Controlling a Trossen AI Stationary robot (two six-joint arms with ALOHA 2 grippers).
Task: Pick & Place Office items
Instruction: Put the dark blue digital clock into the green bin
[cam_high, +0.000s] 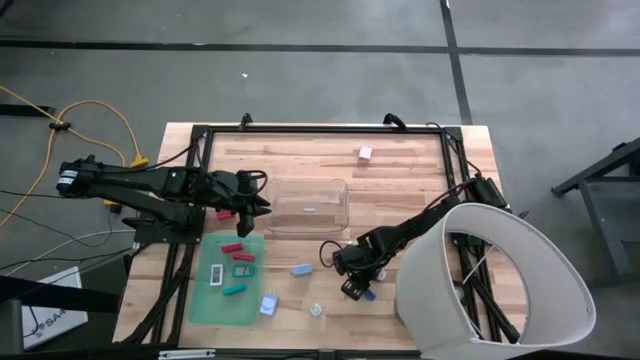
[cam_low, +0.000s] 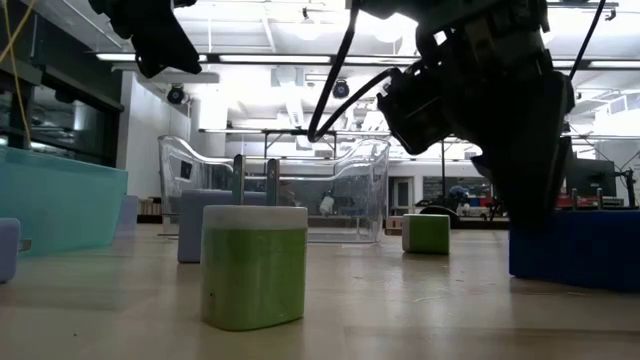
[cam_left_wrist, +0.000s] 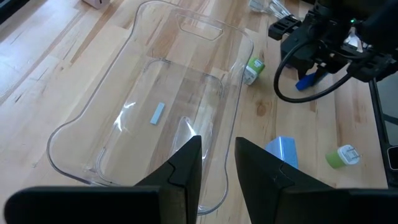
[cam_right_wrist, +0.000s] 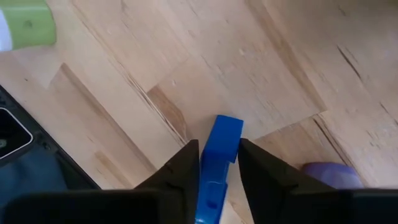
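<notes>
My right gripper (cam_high: 358, 287) is closing on a small blue piece (cam_right_wrist: 225, 127) near the table's front right. My left gripper (cam_high: 262, 203) hovers over the left end of the clear bin (cam_high: 305, 207), fingers a little apart with nothing between them (cam_left_wrist: 217, 149). A light blue strip (cam_left_wrist: 157, 113) lies in the bin. Red, teal and white pieces lie on the green mat (cam_high: 205, 305). On the bare wood sit a light blue piece (cam_high: 300, 269), a blue-white piece (cam_high: 268, 303), a small green-white piece (cam_high: 316, 311) and, far back, a pink piece (cam_high: 365, 152). My right gripper is closing on the blue piece's two flat sides (cam_right_wrist: 219, 163) with its two fingers, coming steeply from above and slanting. The piece's far end sticks out past the fingertips. In the low view the blue piece (cam_low: 575, 250) rests on the table.
The black frame rails (cam_high: 200, 180) run round the wooden table top. A large white lampshade-like shape (cam_high: 500, 280) covers the front right corner. A green-white cylinder (cam_low: 254, 265) and a green block (cam_low: 426, 233) stand near my right gripper.
</notes>
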